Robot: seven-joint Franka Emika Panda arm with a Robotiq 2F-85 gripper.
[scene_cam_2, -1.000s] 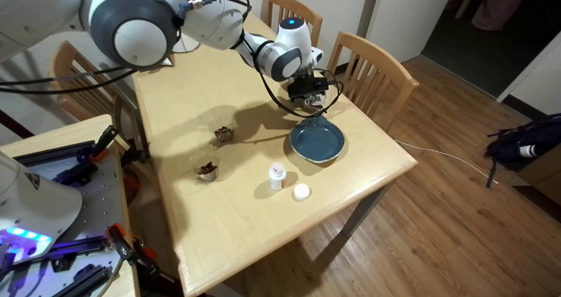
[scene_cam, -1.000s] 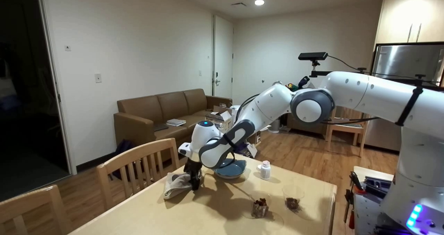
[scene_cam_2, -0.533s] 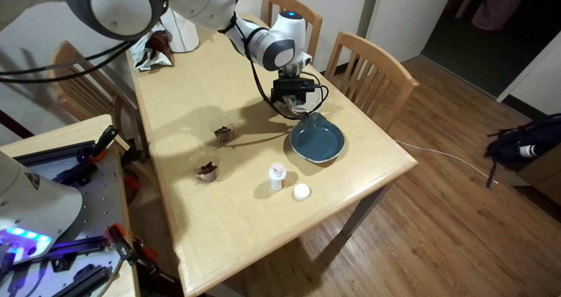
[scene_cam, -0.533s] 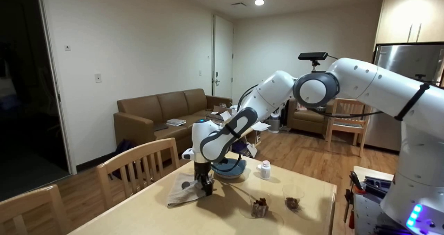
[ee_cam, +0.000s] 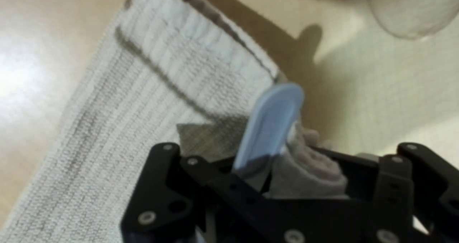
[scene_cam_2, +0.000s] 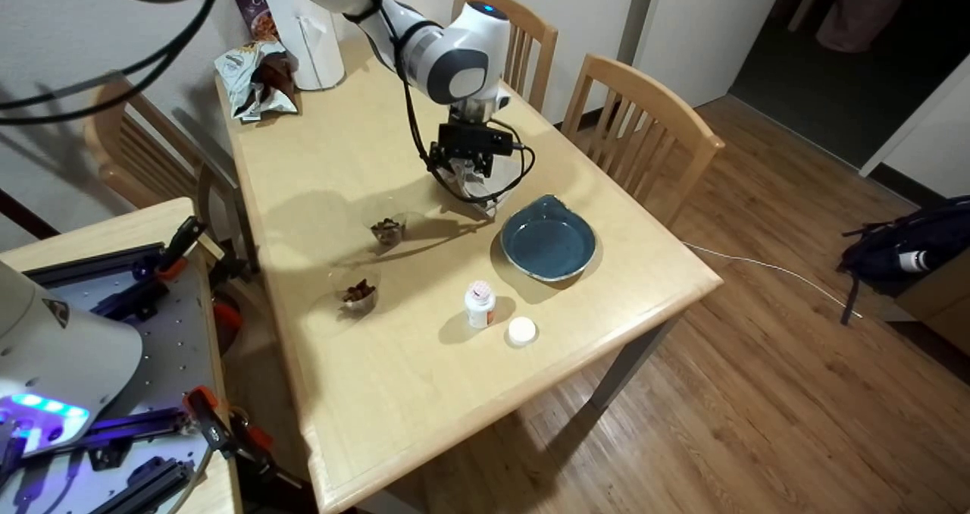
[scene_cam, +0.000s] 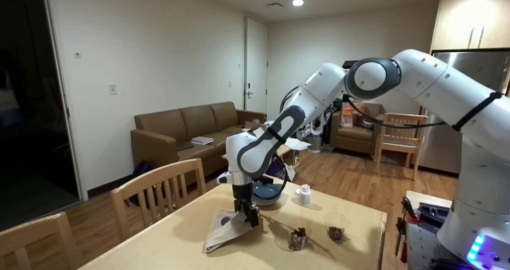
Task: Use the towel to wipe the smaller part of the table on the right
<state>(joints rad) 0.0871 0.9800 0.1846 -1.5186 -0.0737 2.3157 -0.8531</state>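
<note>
The towel (scene_cam: 229, 231), whitish-grey and ribbed, trails flat over the pale wooden table (scene_cam_2: 424, 381), with a dark round spot on it. My gripper (scene_cam: 251, 219) points down at the tabletop, shut on one bunched edge of the cloth. In the wrist view folds of the towel (ee_cam: 143, 92) are pinched at the jaws, and the rest spreads out to the left. A pale blue rounded piece (ee_cam: 270, 121) sticks up beside those folds; I cannot tell what it is. Most of the cloth is hidden behind the gripper (scene_cam_2: 471, 165) in an exterior view.
A blue dish (scene_cam_2: 549, 239) sits close to the towel. Two clear cups with dark contents, a nearer cup (scene_cam_2: 358, 294) and a farther cup (scene_cam_2: 388, 231), stand on the table, as do a white bottle (scene_cam_2: 480, 305) and its lid (scene_cam_2: 521, 331). Chairs (scene_cam_2: 644, 131) line one long edge.
My gripper has dragged the towel along the tabletop, away from the blue dish and nearer the cups. The cloth was bunched up and now trails out flatter behind it.
</note>
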